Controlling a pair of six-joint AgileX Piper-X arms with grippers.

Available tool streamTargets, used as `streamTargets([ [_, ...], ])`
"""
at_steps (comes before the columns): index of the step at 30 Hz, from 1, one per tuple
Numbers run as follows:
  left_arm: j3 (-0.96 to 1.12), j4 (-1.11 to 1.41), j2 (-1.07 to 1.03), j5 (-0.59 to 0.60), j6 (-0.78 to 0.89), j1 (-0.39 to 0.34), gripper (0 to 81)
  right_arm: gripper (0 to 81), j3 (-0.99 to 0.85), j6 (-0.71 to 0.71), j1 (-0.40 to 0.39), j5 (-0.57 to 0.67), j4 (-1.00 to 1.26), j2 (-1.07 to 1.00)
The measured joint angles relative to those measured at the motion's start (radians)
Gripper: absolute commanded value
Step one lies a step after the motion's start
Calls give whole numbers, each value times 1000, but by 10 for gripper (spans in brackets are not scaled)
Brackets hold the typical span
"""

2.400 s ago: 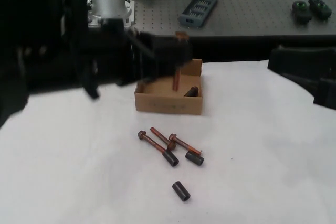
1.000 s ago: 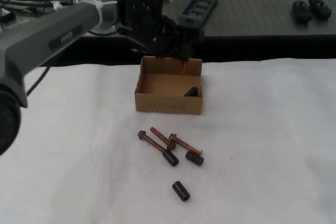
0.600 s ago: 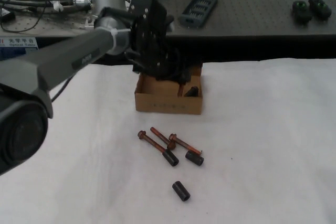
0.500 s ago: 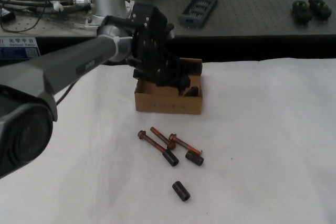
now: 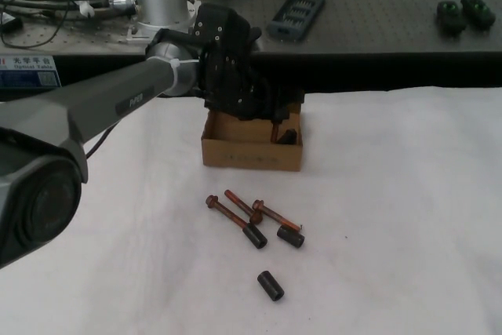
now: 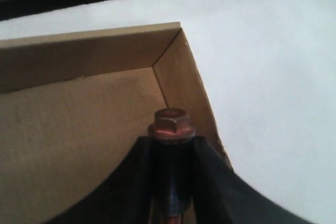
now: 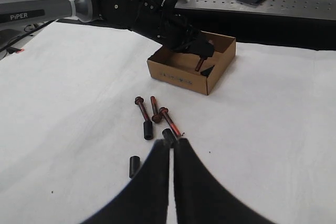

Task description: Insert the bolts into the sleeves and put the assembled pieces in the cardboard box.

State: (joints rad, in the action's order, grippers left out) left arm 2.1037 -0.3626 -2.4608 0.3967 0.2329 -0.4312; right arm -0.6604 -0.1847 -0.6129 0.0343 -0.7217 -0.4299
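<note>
Now left gripper (image 5: 274, 119) lower inside cardboard box (image 5: 251, 154), clamped on sleeved bolt (image 6: 170, 124), loose bolts (image 5: 227, 216) unmoved.

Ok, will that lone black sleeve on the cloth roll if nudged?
Likely yes: the lone sleeve lies on its side, so a sideways push may roll it. The white cloth under it should slow that. It looks rigid, so a pinch probably won't deform it.
</note>
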Motion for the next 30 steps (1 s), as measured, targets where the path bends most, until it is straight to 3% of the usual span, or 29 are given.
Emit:
streamTargets([
  [12, 0, -78, 0, 4, 0, 0, 6, 29, 0, 0, 0, 0, 0, 0],
  [19, 0, -84, 0, 4, 0, 0, 265, 29, 0, 0, 0, 0, 0, 0],
  [30, 2, -67, 0, 28, 0, 0, 285, 29, 0, 0, 0, 0, 0, 0],
])
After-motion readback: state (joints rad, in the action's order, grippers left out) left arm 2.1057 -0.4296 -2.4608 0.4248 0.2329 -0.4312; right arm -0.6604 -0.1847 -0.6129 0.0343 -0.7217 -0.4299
